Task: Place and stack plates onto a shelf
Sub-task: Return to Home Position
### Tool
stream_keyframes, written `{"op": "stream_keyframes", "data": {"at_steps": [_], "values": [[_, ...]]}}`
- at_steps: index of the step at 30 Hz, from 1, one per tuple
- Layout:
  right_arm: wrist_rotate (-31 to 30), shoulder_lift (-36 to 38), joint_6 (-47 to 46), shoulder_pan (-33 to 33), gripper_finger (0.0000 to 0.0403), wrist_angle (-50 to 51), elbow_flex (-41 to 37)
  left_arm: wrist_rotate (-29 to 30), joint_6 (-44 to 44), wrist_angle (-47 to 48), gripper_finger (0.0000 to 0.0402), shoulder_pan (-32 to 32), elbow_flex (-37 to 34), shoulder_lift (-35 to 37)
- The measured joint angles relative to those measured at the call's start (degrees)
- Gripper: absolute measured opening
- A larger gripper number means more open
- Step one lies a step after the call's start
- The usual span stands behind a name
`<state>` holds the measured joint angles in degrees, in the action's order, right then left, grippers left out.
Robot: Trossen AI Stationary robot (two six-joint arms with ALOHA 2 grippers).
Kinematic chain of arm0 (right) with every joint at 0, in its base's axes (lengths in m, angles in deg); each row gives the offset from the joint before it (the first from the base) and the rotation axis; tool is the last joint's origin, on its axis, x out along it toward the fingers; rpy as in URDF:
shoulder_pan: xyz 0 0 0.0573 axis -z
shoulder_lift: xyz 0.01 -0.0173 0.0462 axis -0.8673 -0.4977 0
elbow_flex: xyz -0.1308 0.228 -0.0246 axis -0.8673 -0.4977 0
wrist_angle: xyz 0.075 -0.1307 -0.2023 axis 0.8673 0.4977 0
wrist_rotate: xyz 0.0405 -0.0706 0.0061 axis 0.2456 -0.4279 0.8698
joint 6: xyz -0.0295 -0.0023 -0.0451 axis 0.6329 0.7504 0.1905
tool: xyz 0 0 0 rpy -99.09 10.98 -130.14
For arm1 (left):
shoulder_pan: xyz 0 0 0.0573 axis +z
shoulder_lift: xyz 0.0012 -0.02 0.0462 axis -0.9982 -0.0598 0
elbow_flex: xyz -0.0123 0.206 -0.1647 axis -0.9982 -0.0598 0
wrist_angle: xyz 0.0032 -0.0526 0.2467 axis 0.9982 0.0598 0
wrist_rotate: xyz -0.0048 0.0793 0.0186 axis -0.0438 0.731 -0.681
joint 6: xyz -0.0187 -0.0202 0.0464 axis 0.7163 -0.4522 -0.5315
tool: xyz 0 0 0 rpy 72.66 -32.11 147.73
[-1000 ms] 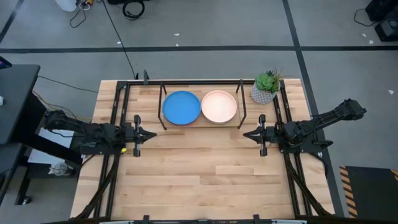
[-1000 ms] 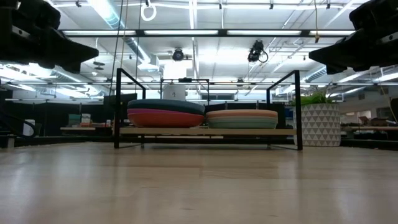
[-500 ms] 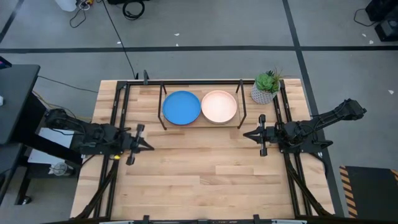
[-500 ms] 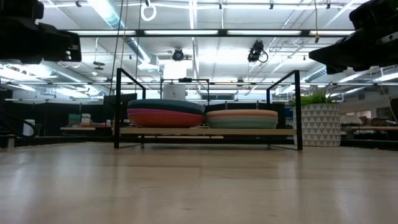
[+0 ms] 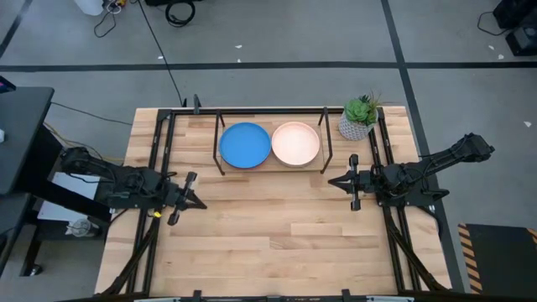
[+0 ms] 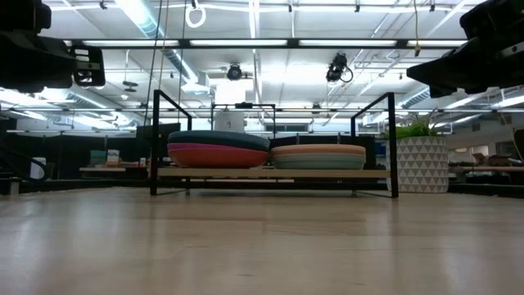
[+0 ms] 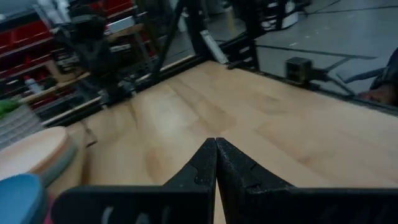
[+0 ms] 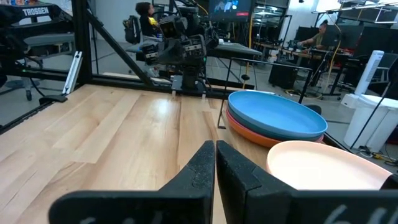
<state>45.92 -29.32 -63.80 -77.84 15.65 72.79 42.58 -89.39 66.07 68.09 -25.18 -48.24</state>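
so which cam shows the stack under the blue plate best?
Low view: side-on, the blue plate tops red-orange rims stacked below it on the shelf. High view shows only its top face. Right wrist view shows it with several plates beneath. Left wrist view catches just a blue sliver.

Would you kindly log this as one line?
left pincer: shut, moving at left; right pincer: shut, parked right; round blue plate, round cream-peach plate: atop stacks, black-rod wooden shelf
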Motion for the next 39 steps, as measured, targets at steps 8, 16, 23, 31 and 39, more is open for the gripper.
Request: {"op": "stream_keyframes", "data": {"at_steps": [8, 16, 23, 31, 39], "values": [[0.0, 0.0, 0.0, 0.0, 0.0023, 0.0, 0.0, 0.4, 4.9, 1.2, 0.0013, 0.0, 0.0, -0.1], [0.0, 0.0, 0.0, 0.0, 0.0023, 0.0, 0.0, 2.1, 9.3, 1.6, 0.0013, 1.1, 0.0, -0.5], [0.0, 0.0, 0.0, 0.0, 0.0023, 0.0, 0.0, 2.3, 16.1, 0.3, 0.0013, 1.1, 0.0, -0.9], [0.0, 0.0, 0.0, 0.0, 0.0023, 0.0, 0.0, 2.4, 22.5, -2.6, 0.0013, 1.1, 0.0, -0.8], [0.0, 0.0, 0.0, 0.0, 0.0023, 0.0, 0.0, 2.4, 22.4, -2.9, 0.0013, 1.1, 0.0, -0.8]]}}
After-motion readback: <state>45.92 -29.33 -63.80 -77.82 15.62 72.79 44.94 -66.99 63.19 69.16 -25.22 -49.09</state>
